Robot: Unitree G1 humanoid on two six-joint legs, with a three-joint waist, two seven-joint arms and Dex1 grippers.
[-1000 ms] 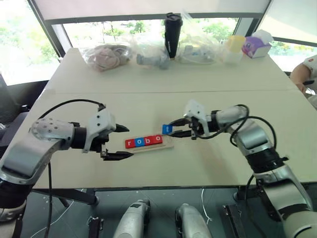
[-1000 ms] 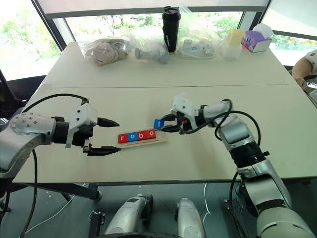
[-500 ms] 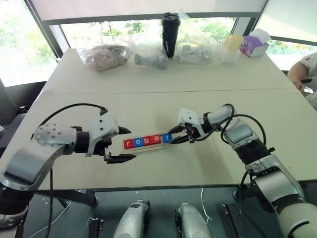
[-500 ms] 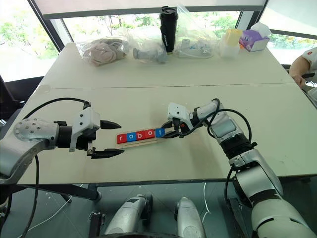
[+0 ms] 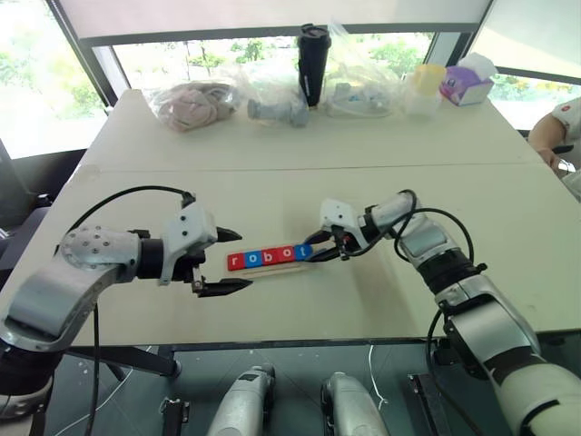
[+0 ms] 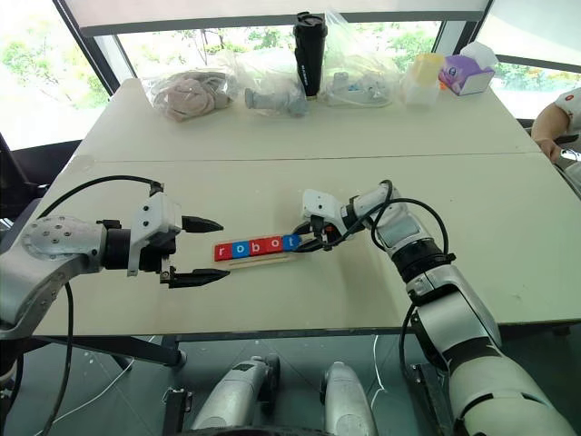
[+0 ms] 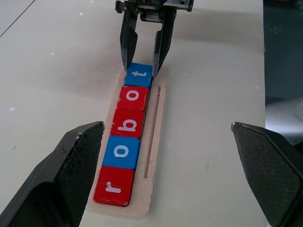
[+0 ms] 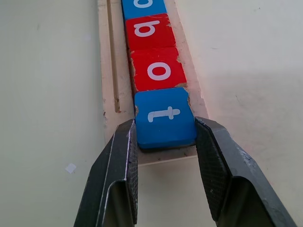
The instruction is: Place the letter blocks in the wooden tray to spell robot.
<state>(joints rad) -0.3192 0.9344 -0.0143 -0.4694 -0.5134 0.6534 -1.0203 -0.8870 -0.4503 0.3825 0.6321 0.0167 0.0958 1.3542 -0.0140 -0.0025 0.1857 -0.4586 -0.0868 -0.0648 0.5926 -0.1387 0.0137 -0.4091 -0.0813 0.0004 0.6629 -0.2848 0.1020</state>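
Observation:
The wooden tray (image 5: 292, 267) lies mid-table with letter blocks (image 7: 128, 124) in a row reading r, o, b, o. The blue t block (image 8: 164, 118) sits at the row's right end, touching the red o, and appears to rest in the tray. My right gripper (image 5: 313, 250) is shut on the t block, one finger on each side of it. My left gripper (image 5: 241, 262) hovers open just off the tray's left end, with nothing between its fingers (image 7: 71, 165).
Along the far side of the table stand plastic bags (image 5: 195, 102), a black tumbler (image 5: 312, 62), a yellow-lidded container (image 5: 428, 88) and a purple tissue box (image 5: 467, 82). A person's arm (image 5: 556, 132) shows at the right edge.
My right gripper carried the t block down and left, from above the tray's right end into the row beside the second o. The left gripper stayed put.

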